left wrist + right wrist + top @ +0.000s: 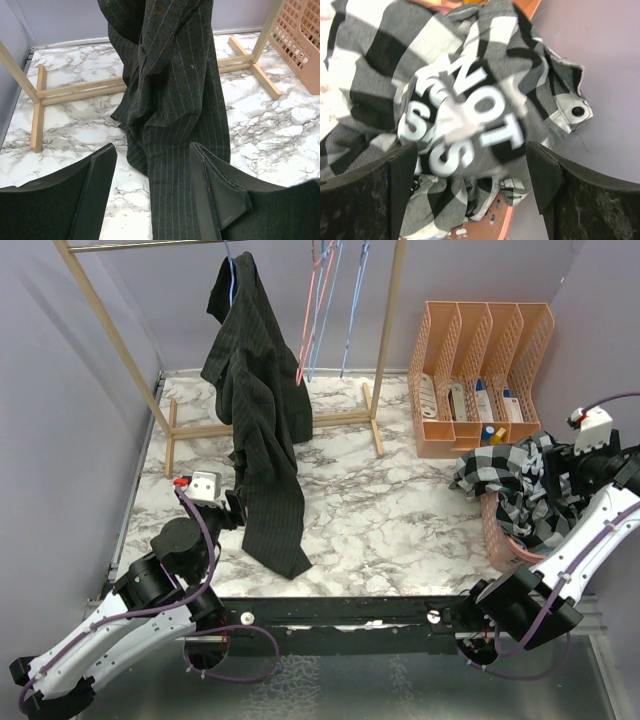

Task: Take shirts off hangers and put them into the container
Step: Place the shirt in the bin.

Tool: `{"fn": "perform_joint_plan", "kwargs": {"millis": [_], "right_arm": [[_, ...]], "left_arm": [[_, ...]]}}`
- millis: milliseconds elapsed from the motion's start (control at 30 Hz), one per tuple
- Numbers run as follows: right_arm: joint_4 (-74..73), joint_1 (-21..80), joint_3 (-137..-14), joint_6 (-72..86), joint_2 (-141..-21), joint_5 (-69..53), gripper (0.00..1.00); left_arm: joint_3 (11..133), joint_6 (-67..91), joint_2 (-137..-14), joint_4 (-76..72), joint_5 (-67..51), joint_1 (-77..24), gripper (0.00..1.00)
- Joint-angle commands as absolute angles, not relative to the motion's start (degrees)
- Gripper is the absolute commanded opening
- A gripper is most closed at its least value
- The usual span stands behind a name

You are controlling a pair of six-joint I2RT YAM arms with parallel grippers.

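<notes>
Black pinstriped shirt (pixel 262 430) on its hanger (pixel 231 267) trails to the table (pixel 400 510) before the open left pincer (pixel 152 170), which must next close and tug it free; the right pincer (pixel 470 165) gapes, apparently empty, over the checked shirt (pixel 510 485) in the basket (pixel 495 532).

2 shirts (pixel 262 440), 4 hangers (pixel 316 290) (3 bare), 1 basket (pixel 497 532), 1 rack (pixel 386 340), 1 organizer (pixel 482 340) w/ 4 slots

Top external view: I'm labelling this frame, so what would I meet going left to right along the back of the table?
Black pinstriped shirt → empty pink and blue hangers → rack's right post → peach file organizer.
</notes>
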State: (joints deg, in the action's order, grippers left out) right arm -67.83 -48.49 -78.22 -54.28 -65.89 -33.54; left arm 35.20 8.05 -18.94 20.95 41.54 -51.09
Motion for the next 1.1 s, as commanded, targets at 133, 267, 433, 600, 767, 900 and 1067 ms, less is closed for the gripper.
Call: {"fn": "perform_joint_plan", "kwargs": {"millis": [133,267,433,600,767,900,1067], "right_arm": [[-56.6,-48.7,-82.9,-37.1,-76.2,-37.7,0.85],[-56.2,-48.7,-85.7,-36.3,-79.5,-40.4,0.85],[-57.3,-48.7,-88.9,-38.3,-83.7,-41.1,0.85],[-62.6,-48.3,-89.1,-44.6,-87.5,-42.5,0.86],[-66.8,-46.7,-85.5,-51.2,-87.6,-42.6,0.75],[-71.6,-46.3,-85.7,-56.4,-86.2,-43.1,0.42],[-80.7,-46.4,-88.5,-62.9,-80.5,-43.4,0.01]], "left_arm": [[35.3,8.6,-18.5,20.7,41.0,-50.9,0.63],[35.3,8.5,-18.7,20.6,41.3,-50.9,0.63],[35.3,8.5,-18.7,20.6,41.9,-50.9,0.63],[35.2,8.4,-19.0,20.7,42.0,-50.9,0.63],[35.3,8.5,-19.5,20.7,42.1,-50.8,0.63],[35.2,8.5,-19.5,20.8,42.1,-50.9,0.63],[35.3,8.7,-19.3,20.9,42.4,-50.9,0.63]]}}
